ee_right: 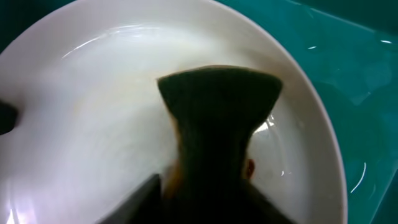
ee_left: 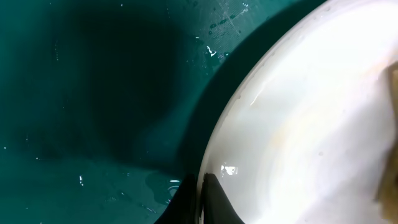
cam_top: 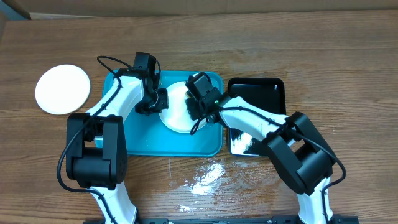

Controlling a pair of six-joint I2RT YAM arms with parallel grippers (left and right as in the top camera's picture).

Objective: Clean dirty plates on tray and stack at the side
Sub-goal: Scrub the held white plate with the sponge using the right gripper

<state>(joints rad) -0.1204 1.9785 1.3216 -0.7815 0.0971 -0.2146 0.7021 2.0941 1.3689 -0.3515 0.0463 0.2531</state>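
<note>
Right hand (ee_right: 206, 198) holds dark sponge (ee_right: 217, 112) on white plate (ee_right: 93, 130).

The overhead camera looked straight down from high above the tray (cam_top: 149, 143) and saw much of the table (cam_top: 261, 37). The two wrist cameras were very close to the tray, and both saw the same white plate (ee_right: 93, 93) in it.

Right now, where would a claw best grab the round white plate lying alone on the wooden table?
Probably its rim, from the right: the round white plate lies flat, so only the edge offers a pinch, and that side faces the left claw.
</note>
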